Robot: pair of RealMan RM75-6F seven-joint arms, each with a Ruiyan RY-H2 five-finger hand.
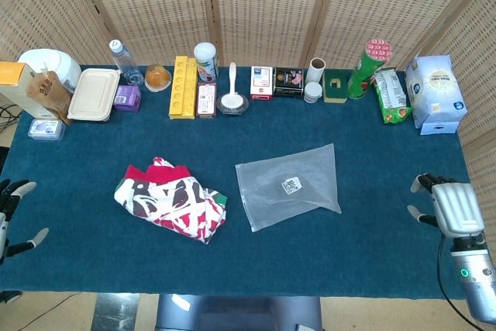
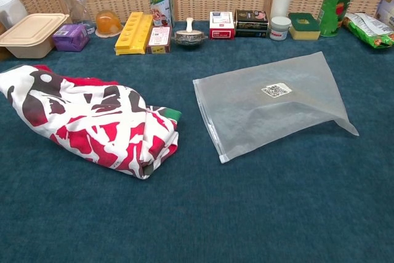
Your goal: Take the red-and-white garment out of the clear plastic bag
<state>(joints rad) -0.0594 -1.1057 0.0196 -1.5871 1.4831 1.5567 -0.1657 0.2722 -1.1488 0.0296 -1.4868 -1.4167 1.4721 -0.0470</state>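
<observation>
The red-and-white garment (image 1: 172, 208) (image 2: 98, 121) lies crumpled on the blue table, left of centre, outside the bag. The clear plastic bag (image 1: 290, 186) (image 2: 271, 103) lies flat and empty to its right, with a small white label on top. My left hand (image 1: 9, 216) is at the far left edge of the table, fingers spread, holding nothing. My right hand (image 1: 449, 205) is at the far right edge, fingers apart and empty. Neither hand shows in the chest view.
Along the back edge stand a water bottle (image 1: 120, 60), a beige lunch box (image 1: 94, 94), a yellow tray (image 1: 183, 86), small boxes (image 1: 288, 81), a green can (image 1: 367, 67), a snack bag (image 1: 393, 94) and a white pack (image 1: 435, 92).
</observation>
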